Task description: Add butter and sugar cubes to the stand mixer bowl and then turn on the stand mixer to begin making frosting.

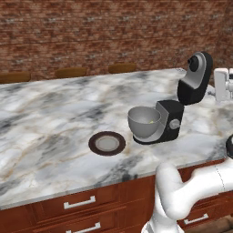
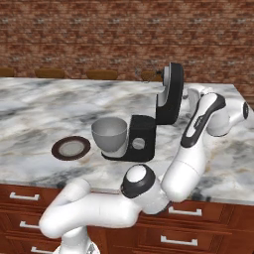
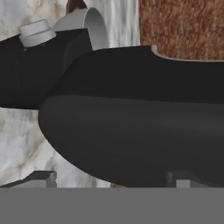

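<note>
The black stand mixer [image 1: 170, 120] stands on the marble counter with its rounded head [image 1: 195, 79] tilted up and back. The grey stand mixer bowl [image 1: 144, 122] sits on its base, and a small pale yellow bit, the butter [image 1: 151, 121], lies inside. The sugar cubes are hidden. My gripper [image 1: 215, 88] is right of the raised head, close to it and pointing at it. In the hand view the head [image 3: 131, 109] is very near, with my open gripper [image 3: 113, 179] just before it and nothing between the fingertips [image 3: 41, 177]. The silver knob [image 3: 37, 33] and bowl rim [image 3: 87, 26] lie beyond.
A round dark brown plate [image 1: 107, 143] lies on the counter left of the bowl. The counter's front edge [image 1: 113, 179] runs above wooden drawers. A brick wall stands behind, with chair backs [image 1: 70, 72] at the far side.
</note>
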Motion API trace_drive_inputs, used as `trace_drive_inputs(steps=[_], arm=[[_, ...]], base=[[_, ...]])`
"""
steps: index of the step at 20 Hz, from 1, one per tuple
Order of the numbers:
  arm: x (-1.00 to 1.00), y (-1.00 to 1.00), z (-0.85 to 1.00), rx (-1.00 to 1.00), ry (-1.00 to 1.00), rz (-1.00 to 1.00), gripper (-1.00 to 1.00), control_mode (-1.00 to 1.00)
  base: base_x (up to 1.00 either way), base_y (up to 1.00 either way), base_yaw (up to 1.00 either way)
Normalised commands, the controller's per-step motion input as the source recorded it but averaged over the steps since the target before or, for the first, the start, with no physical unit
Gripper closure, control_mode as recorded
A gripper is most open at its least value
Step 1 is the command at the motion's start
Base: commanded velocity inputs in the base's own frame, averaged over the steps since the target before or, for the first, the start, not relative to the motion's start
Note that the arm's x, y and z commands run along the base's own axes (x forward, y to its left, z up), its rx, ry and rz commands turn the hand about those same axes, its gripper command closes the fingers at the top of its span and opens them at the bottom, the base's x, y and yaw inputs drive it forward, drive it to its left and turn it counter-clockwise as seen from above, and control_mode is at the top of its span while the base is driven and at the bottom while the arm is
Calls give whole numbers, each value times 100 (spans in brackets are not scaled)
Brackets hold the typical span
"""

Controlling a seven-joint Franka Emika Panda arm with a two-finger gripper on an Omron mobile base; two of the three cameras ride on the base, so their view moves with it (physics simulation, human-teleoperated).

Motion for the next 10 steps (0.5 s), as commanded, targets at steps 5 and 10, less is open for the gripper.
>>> trace_drive_inputs(steps=[5,10], arm=[[9,0,0,0,0,12,-100,-100],[-1,0,0,0,-2,15,-100,-100]], base=[[0,0,0],[0,0,0]])
